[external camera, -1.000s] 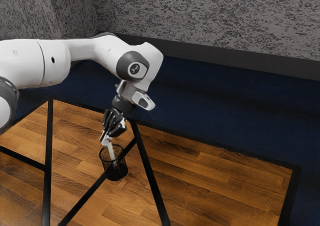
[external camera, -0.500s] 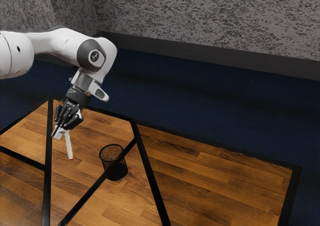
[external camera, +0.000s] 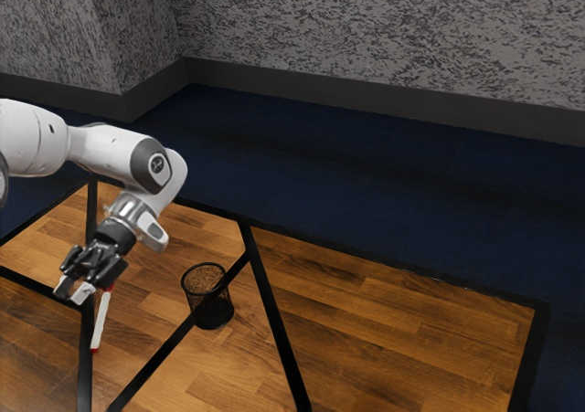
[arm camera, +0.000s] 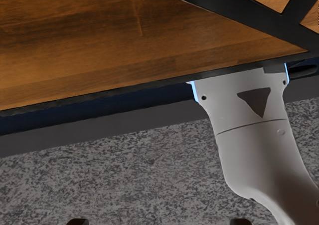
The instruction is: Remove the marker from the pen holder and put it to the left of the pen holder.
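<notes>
The gripper (external camera: 73, 290) stands open at the exterior view's left, well away from the pen holder. Just beside its fingers, toward the exterior view's right, is the white marker with red ends (external camera: 101, 319), slanting and not between them. Whether the marker rests on the table cannot be told. The black mesh pen holder (external camera: 209, 297) is upright on the table, with no marker in it. In the wrist view, the tips of the gripper (arm camera: 159, 222) show far apart at the lower edge, nothing between them.
Black strips cross the wooden table (external camera: 384, 325). The wrist view has the table's dark edge (arm camera: 99, 94), a speckled wall (arm camera: 124, 185) and the robot's own pale arm part (arm camera: 254, 140).
My hand has carried the marker out of the pen holder toward the exterior view's left, then moved lower and turned. The fingers have opened and let the marker go. The holder has stayed put.
</notes>
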`<act>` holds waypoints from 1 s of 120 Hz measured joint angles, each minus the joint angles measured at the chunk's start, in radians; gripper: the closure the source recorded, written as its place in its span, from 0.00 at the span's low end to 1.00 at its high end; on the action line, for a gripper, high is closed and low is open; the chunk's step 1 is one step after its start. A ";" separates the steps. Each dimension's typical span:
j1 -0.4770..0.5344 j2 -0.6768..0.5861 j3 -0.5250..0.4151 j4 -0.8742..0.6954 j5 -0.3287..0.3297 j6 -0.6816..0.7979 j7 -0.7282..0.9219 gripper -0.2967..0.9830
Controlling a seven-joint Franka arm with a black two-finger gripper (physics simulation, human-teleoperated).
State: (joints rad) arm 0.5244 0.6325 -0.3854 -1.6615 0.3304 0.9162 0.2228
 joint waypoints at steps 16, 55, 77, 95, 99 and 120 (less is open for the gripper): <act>-0.002 -0.032 -0.008 0.047 -0.001 0.028 -0.003 0.38; -0.034 -0.346 -0.144 0.076 -0.053 0.309 0.046 0.26; -0.041 -0.468 -0.266 0.079 -0.061 0.462 0.080 0.25; -0.041 -0.493 -0.301 0.077 -0.062 0.542 0.094 0.24; -0.040 -0.494 -0.305 0.077 -0.063 0.554 0.096 0.24; -0.038 -0.503 -0.323 0.096 -0.061 0.593 0.108 0.23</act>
State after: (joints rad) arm 0.4864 0.1291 -0.7084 -1.5653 0.2693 1.5088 0.3306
